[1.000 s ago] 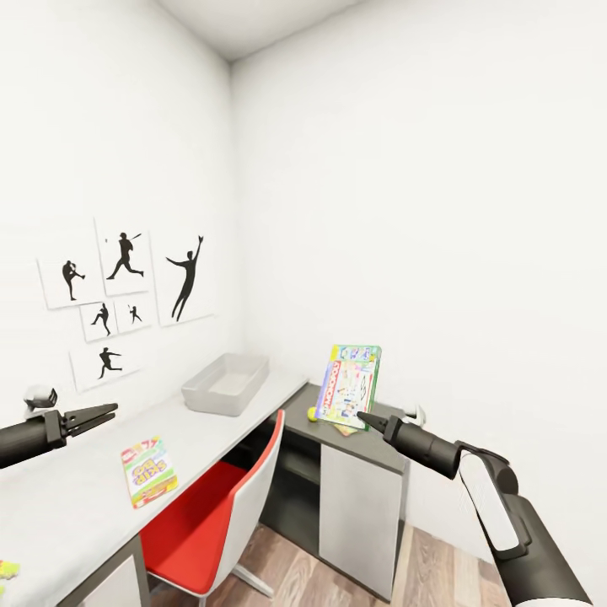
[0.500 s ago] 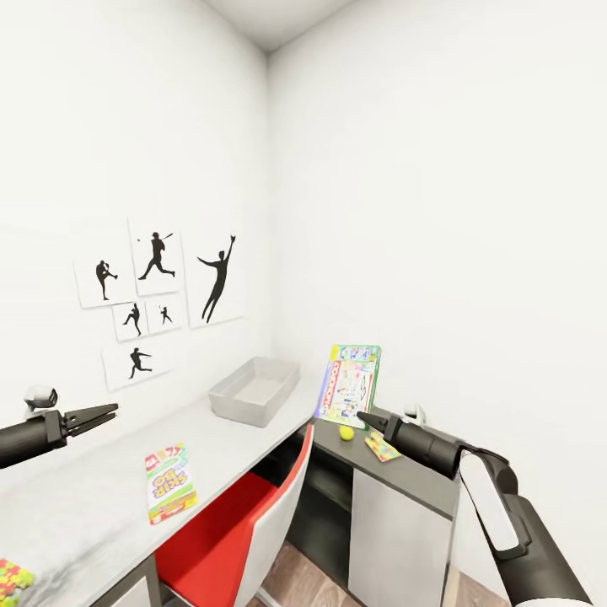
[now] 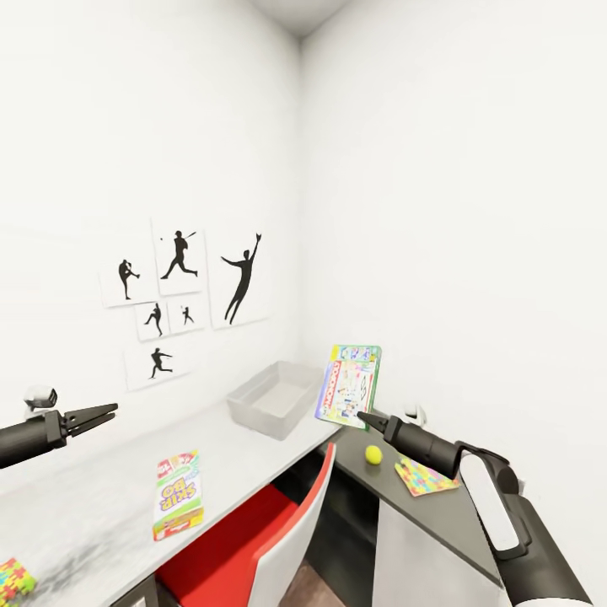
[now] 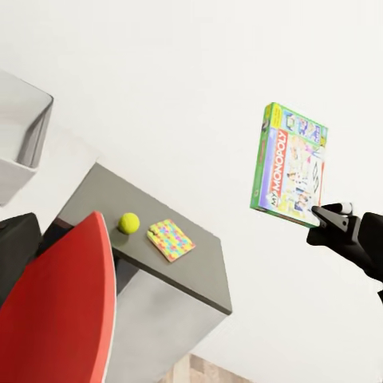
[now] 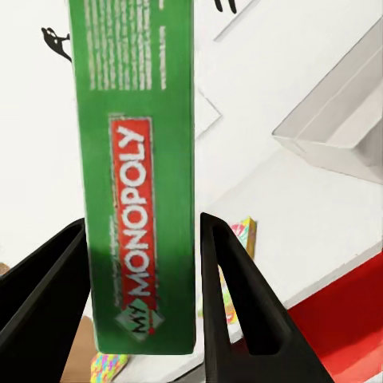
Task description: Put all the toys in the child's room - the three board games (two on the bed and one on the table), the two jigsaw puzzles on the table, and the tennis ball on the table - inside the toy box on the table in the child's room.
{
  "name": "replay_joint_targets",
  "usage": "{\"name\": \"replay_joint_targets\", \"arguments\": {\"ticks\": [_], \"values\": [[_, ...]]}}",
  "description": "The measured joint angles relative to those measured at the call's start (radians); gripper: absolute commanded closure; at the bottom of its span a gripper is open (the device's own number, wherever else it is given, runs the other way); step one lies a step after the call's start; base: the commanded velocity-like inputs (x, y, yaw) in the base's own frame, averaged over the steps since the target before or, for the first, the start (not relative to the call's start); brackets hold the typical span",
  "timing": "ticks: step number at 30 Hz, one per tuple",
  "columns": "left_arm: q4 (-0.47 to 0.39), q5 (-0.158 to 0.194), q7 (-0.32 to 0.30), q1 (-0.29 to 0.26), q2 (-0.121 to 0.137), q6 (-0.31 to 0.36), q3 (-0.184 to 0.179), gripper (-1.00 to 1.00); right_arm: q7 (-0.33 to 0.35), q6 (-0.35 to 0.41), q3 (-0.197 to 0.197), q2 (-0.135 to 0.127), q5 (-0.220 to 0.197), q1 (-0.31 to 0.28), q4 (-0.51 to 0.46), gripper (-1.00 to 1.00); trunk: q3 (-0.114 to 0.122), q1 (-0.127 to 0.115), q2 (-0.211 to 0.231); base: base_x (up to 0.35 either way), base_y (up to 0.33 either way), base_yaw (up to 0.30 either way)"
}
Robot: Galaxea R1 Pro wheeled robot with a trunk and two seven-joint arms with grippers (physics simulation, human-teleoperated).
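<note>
My right gripper [image 3: 364,416] is shut on the lower edge of a green-bordered Monopoly board game [image 3: 350,386], holding it upright in the air over the dark side unit [image 3: 438,514]. In the right wrist view, the fingers [image 5: 239,307] flank that box [image 5: 140,175]. The pale grey toy box [image 3: 274,396] stands on the table [image 3: 110,497] at the corner, to the left of the held box. A SKIP BO board game [image 3: 179,493] lies flat on the table. The tennis ball [image 3: 373,454] and a jigsaw puzzle [image 3: 426,476] rest on the side unit. Another jigsaw puzzle [image 3: 13,582] sits at the table's near left. My left gripper [image 3: 101,415] hangs open and empty above the table.
A red and white chair [image 3: 261,539] is tucked under the table between desk and side unit. White walls close the corner, with black baseball silhouettes [image 3: 181,295] on the left wall. From the left wrist, the ball [image 4: 128,223] and puzzle [image 4: 171,239] show beside the chair [image 4: 56,311].
The whole view has shifted: the camera moved, so desk, toy box and wall art slid right, and the puzzle on the side unit came out from behind the held box. Both arms keep their pose.
</note>
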Motion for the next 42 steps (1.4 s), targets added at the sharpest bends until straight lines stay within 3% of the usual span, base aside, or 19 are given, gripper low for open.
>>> {"name": "replay_joint_targets", "arguments": {"ticks": [16,21,42], "values": [[0.0,-0.001,0.0,0.0,-0.001,0.0,-0.001,-1.0,0.001,-0.056,-0.002,-0.003,0.001,0.0,0.004,1.0,-0.003,0.0,0.0,0.282,-0.164,0.062],[0.0,-0.001,0.0,0.0,-0.001,0.0,-0.001,-1.0,-0.033,-0.056,-0.002,-0.004,0.001,0.0,0.0,1.0,-0.003,0.0,0.0,0.282,-0.037,0.039],[0.0,0.0,0.0,0.002,-0.001,0.0,0.0,-1.0,-0.06,-0.046,0.001,-0.002,-0.003,0.0,0.002,1.0,-0.008,0.0,0.0,0.224,-0.075,0.265]]}}
